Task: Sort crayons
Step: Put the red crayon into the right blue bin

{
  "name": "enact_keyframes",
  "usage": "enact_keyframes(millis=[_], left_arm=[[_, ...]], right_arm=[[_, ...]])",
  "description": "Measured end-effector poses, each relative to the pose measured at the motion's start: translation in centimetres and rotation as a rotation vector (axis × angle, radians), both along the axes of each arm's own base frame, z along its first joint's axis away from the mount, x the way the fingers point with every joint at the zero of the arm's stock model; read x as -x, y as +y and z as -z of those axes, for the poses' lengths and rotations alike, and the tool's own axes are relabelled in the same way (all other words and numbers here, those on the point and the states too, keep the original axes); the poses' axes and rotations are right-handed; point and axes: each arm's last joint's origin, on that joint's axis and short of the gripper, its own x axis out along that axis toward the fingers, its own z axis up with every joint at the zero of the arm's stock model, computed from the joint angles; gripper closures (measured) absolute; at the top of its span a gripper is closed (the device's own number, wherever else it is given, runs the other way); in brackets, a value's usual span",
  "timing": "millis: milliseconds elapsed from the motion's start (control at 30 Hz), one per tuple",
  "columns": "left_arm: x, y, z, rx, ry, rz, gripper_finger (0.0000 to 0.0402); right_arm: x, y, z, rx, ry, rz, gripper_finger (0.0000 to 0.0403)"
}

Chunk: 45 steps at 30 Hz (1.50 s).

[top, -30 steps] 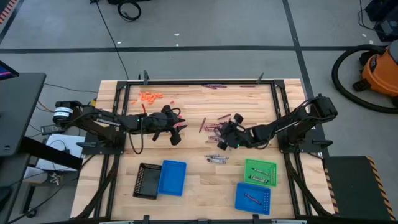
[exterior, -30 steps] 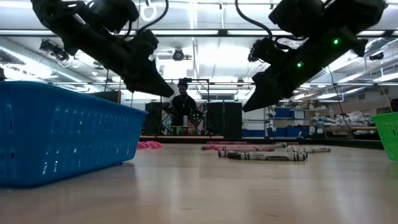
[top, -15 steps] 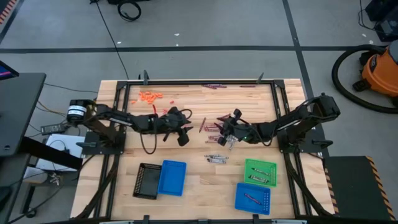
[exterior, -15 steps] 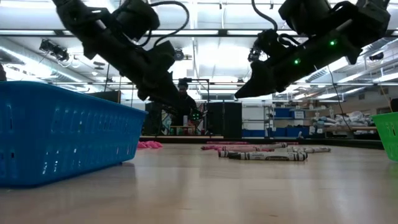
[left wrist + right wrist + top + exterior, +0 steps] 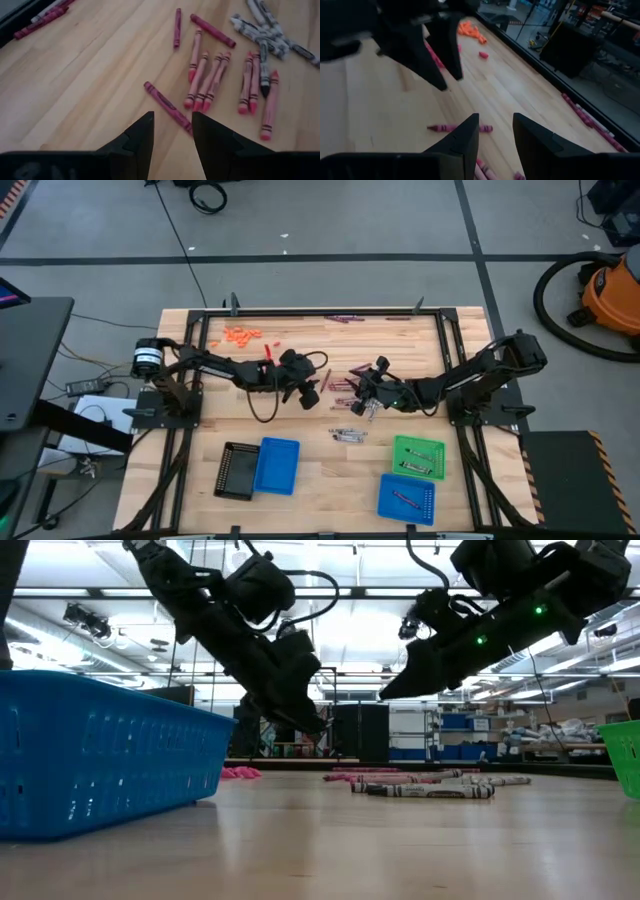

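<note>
We see table (image 5: 320, 480) with crayons (image 5: 343, 387) scattered mid-table, between both arms. Left gripper (image 5: 172, 132) hovering above them, fingers (image 5: 141, 135) spread, nothing pinched, one dark pink crayon (image 5: 167, 106) running into gap. Right gripper (image 5: 495, 135) also spread and empty, another pink crayon (image 5: 445, 128) just past its tips.
</note>
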Motion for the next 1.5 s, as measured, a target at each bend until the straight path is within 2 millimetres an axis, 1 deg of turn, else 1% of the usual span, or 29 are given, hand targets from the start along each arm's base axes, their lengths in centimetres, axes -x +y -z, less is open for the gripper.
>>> enact_keyframes(millis=[100,200,300,400,567,733,833,1000,1100,1200,1300,1433,1500], left_arm=[[-0.4,0.5,-0.1,0.009,-0.045,-0.027,0.0251],[-0.8,1.1,0.2,0.025,-0.082,-0.056,0.0231],[-1.0,1.4,1.3,0.045,-0.068,-0.041,0.021],[-1.7,1.2,2.1,0.052,-0.046,-0.032,0.0201],[-3.3,1.2,3.2,0.041,-0.011,-0.033,0.021],[-4.9,1.6,4.0,0.01,0.07,-0.047,0.0225],[-5.3,1.7,4.4,-0.015,0.104,-0.066,0.023],[-5.0,1.9,4.8,-0.012,0.154,-0.073,0.0239],[-4.7,2.2,4.9,0.008,0.194,-0.066,0.0253],[-4.5,2.5,5.0,0.046,0.217,-0.041,0.0277],[-4.3,2.6,5.1,0.054,0.237,-0.002,0.0311],[-4.3,2.5,5.2,0.036,0.258,0.042,0.0373],[-4.3,2.5,5.2,0.029,0.265,0.062,0.0388]], right_arm=[[0.1,0.1,-0.3,0.0,-0.012,0.0,0.0274],[0.1,0.1,-0.3,0.006,-0.004,-0.002,0.0274],[0.1,0.1,-0.2,0.01,0.006,-0.003,0.0274],[0.2,0.1,-0.2,0.011,0.014,-0.002,0.0274],[0.2,0.1,-0.1,0.012,0.017,-0.002,0.0274],[0.2,0.1,-0.1,0.008,0.017,-0.007,0.0274],[0.2,0.3,-0.1,0.008,0.021,-0.014,0.0274],[0.2,0.6,-0.1,0.008,0.023,-0.024,0.0274],[0.3,0.8,-0.1,0.009,0.025,-0.032,0.0274],[0.3,1.0,0.0,0.017,0.028,-0.031,0.0274],[0.4,1.3,0.0,0.037,0.033,-0.014,0.0274],[0.5,1.6,-0.1,0.061,0.04,-0.005,0.0274],[0.6,1.8,-0.1,0.073,0.045,0.003,0.0274]])
